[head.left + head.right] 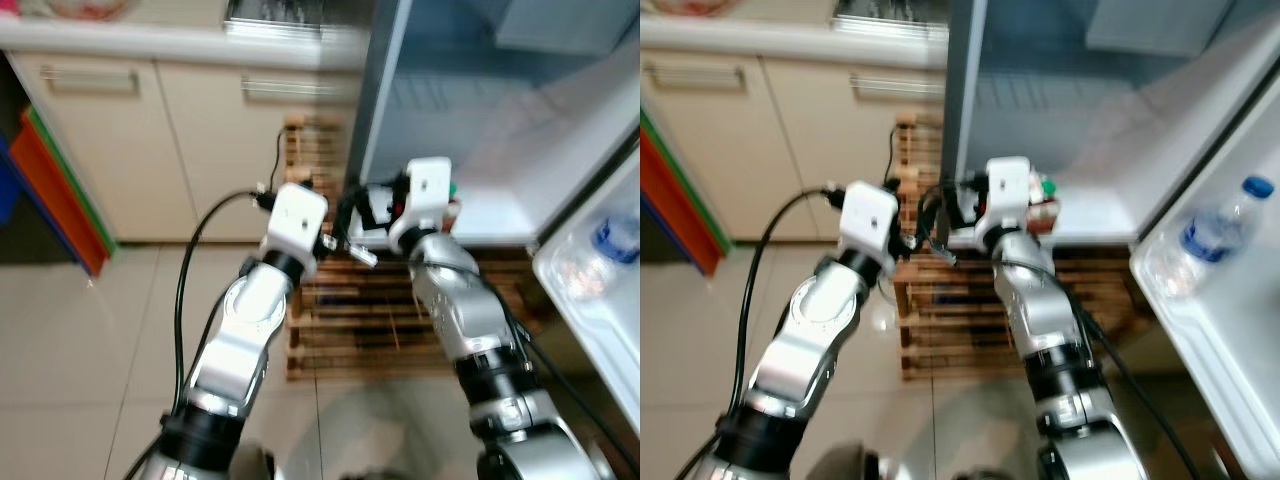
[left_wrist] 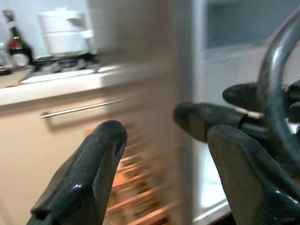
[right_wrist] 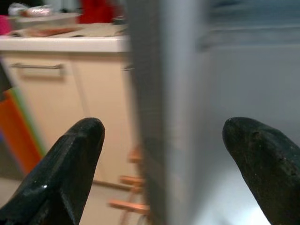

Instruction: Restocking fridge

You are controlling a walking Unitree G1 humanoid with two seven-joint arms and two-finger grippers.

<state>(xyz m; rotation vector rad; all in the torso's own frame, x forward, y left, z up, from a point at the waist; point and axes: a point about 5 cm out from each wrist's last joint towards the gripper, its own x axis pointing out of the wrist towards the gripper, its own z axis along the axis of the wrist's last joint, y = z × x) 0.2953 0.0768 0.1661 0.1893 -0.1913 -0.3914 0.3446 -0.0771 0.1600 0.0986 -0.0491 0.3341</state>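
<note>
The fridge stands open, its white lower shelf bare towards the right. A water bottle with a blue cap lies in the door shelf at the right. Both arms are raised in front of the fridge's left edge. My left gripper is open, nothing between its fingers. My right gripper is open too, its fingers wide apart and framing the fridge's grey side wall further off. A small red and green thing sits just behind the right wrist, too blurred to name.
A wooden slatted rack stands on the tiled floor beside the fridge, under both grippers. Cream kitchen cabinets run along the left, with orange and green boards leaning against them. A white pot and dark bottle are on the counter.
</note>
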